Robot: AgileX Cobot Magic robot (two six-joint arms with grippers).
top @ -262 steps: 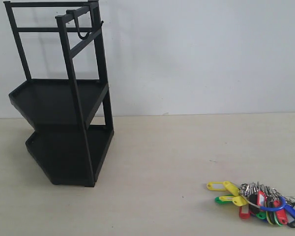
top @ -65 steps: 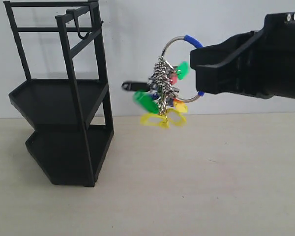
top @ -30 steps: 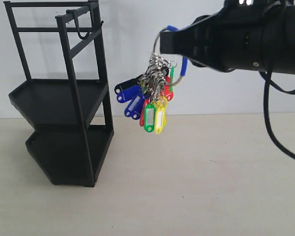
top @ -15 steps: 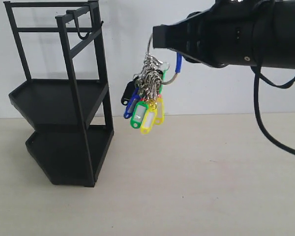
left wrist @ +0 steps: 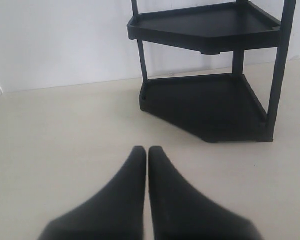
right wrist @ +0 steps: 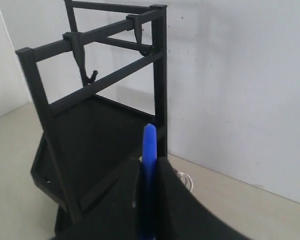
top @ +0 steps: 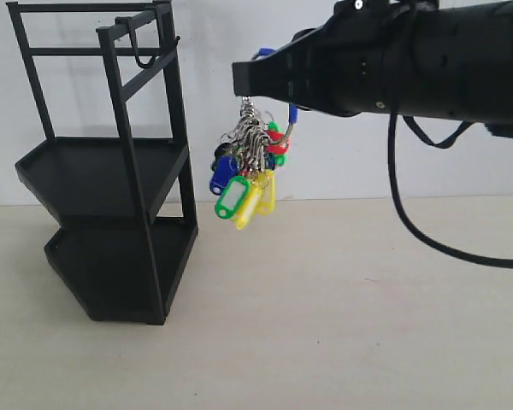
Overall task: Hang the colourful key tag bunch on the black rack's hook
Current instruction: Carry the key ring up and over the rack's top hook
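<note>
The black rack (top: 111, 196) stands at the left, and its hook (top: 142, 53) curves down from the top bar. My right gripper (top: 246, 79) is in the air to the right of the rack, near its top, and is shut on the blue sleeve (right wrist: 149, 142) of the wire ring. The colourful key tag bunch (top: 246, 171) hangs below it, apart from the rack. In the right wrist view the rack (right wrist: 95, 130) and a hook (right wrist: 90, 76) lie ahead of the right gripper (right wrist: 149, 167). My left gripper (left wrist: 144, 152) is shut on nothing, low over the table, facing the rack (left wrist: 205, 100).
A white wall stands behind the rack. The beige tabletop (top: 342, 307) stretches to the right of the rack and under my right arm. A black cable (top: 410, 222) loops down from the right arm.
My right gripper has carried the bunch left, closer to the rack's top. The tags hang in the air and have swung a little.
</note>
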